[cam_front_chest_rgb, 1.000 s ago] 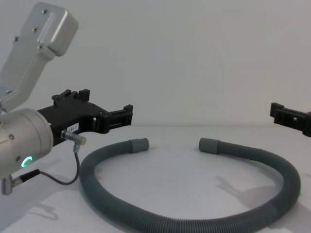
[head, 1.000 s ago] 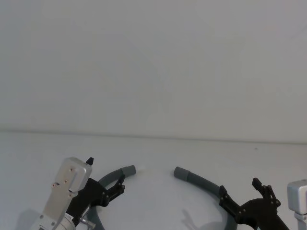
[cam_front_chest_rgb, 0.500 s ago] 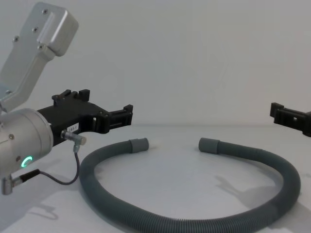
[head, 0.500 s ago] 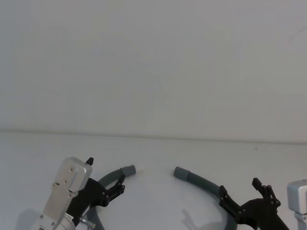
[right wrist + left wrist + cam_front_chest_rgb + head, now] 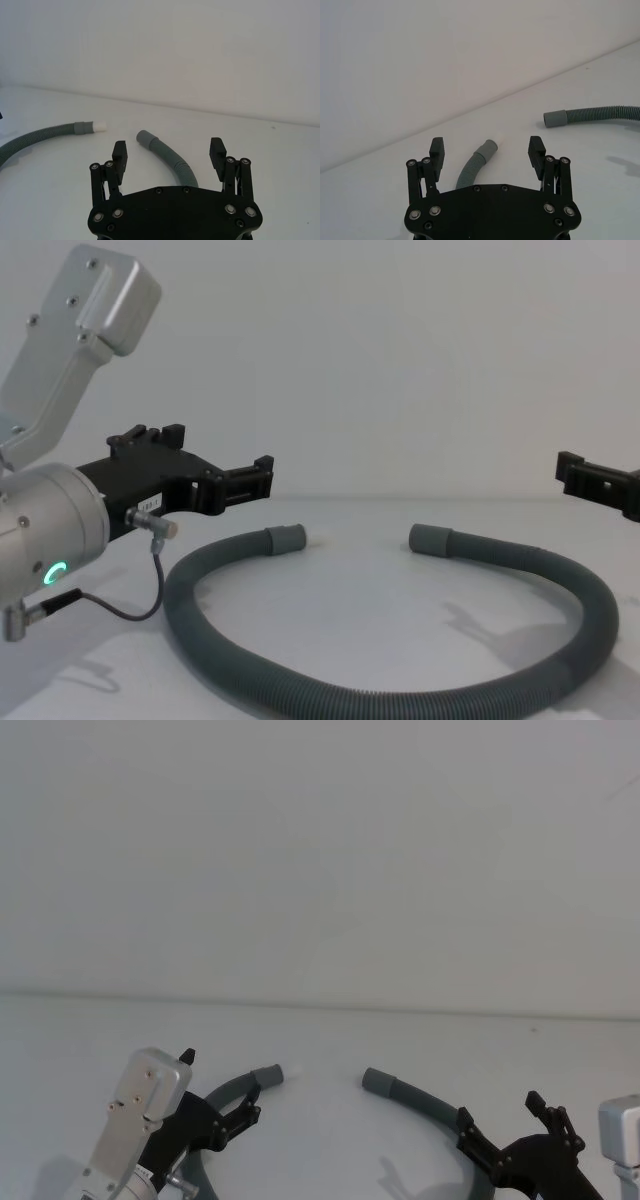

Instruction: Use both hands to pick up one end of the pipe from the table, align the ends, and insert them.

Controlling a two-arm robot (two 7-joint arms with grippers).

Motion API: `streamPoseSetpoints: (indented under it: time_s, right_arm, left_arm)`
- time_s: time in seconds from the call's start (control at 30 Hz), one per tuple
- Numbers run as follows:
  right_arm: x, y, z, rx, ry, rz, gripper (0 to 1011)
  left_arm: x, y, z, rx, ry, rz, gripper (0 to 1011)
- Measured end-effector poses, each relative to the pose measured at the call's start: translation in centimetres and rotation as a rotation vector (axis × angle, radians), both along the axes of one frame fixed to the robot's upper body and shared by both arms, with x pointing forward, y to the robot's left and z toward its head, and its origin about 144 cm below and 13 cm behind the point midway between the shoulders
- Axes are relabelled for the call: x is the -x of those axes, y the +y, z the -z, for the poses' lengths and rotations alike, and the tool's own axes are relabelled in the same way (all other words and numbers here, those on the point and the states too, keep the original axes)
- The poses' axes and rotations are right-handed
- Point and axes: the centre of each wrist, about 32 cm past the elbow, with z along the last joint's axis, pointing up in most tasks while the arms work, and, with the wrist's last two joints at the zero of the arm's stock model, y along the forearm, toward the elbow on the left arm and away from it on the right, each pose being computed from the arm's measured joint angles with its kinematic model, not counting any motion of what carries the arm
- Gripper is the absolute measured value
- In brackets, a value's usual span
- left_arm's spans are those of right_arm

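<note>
The dark grey corrugated pipe [image 5: 400,702] lies in a loop on the white table [image 5: 360,610], with a gap between its two ends. The left end [image 5: 268,1075] has a whitish tip; the right end [image 5: 377,1082] is a plain grey cuff. My left gripper [image 5: 218,1080] hovers open above the hose just behind the left end [image 5: 489,148], which sits between its fingers in the left wrist view. Farther right, above the hose behind the right end [image 5: 145,137], my right gripper [image 5: 500,1112] also stands open. Neither gripper touches the pipe.
A thin black cable [image 5: 140,612] hangs from the left wrist beside the hose. A plain white wall [image 5: 320,860] rises behind the table's far edge. Bare table lies inside the loop and beyond the ends.
</note>
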Motion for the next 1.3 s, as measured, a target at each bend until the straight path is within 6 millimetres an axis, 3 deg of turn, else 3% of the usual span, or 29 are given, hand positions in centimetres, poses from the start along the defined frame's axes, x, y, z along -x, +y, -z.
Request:
streamPoseSetpoints:
  time_s: [1.3]
  right_arm:
    - [0.0, 0.0, 0.0, 0.0, 0.0, 0.0, 1003]
  left_arm:
    - [0.0, 0.0, 0.0, 0.0, 0.0, 0.0, 1002]
